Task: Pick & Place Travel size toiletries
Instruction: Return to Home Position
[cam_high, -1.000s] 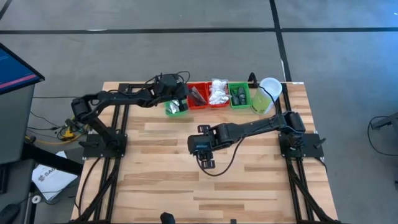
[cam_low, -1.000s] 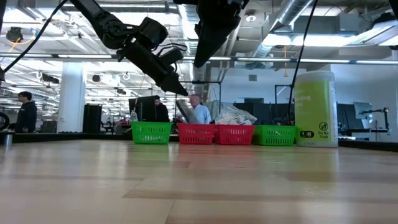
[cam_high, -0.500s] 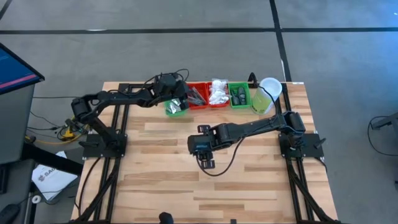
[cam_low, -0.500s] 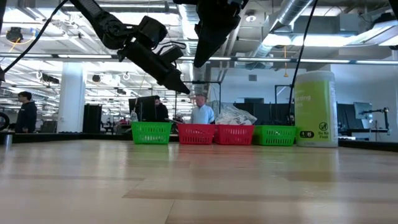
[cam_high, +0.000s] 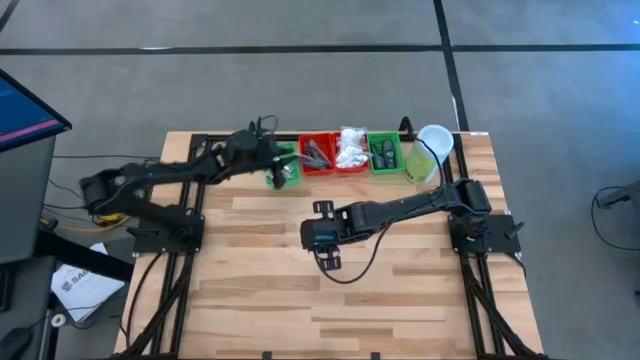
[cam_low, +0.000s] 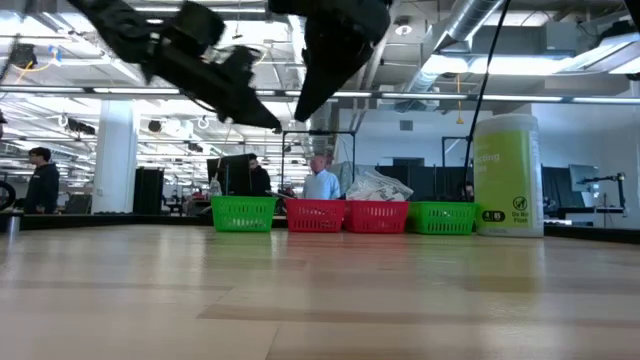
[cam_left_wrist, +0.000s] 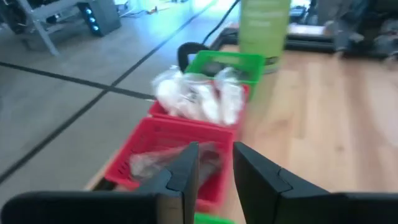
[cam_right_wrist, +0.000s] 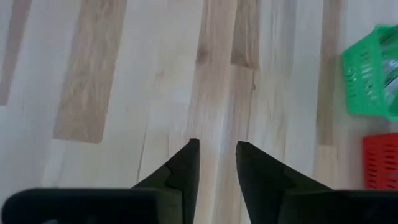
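Four small trays stand in a row at the table's far edge. The left green tray (cam_high: 285, 170) holds small items that I cannot make out. A red tray (cam_high: 318, 155) holds black narrow pieces (cam_left_wrist: 163, 163). The second red tray (cam_high: 350, 150) holds white soft packets (cam_left_wrist: 196, 99), and the right green tray (cam_high: 385, 155) holds dark grey oval pieces. My left gripper (cam_high: 270, 160) hovers above the left green tray, open by a narrow gap and empty (cam_left_wrist: 216, 163). My right gripper (cam_high: 322, 215) hangs over the table's middle, open by a narrow gap and empty (cam_right_wrist: 214, 155).
A tall pale green cylinder with a white cap (cam_high: 425, 155) stands right of the trays, at the far right. People (cam_low: 322, 182) stand in the room beyond the table. Bare wood (cam_high: 300, 300) reaches from the trays to the near edge.
My left gripper has drawn back from over the red tray toward the table's left edge and risen a little. It now hangs over the left green tray. My right gripper has closed slightly over the table's middle.
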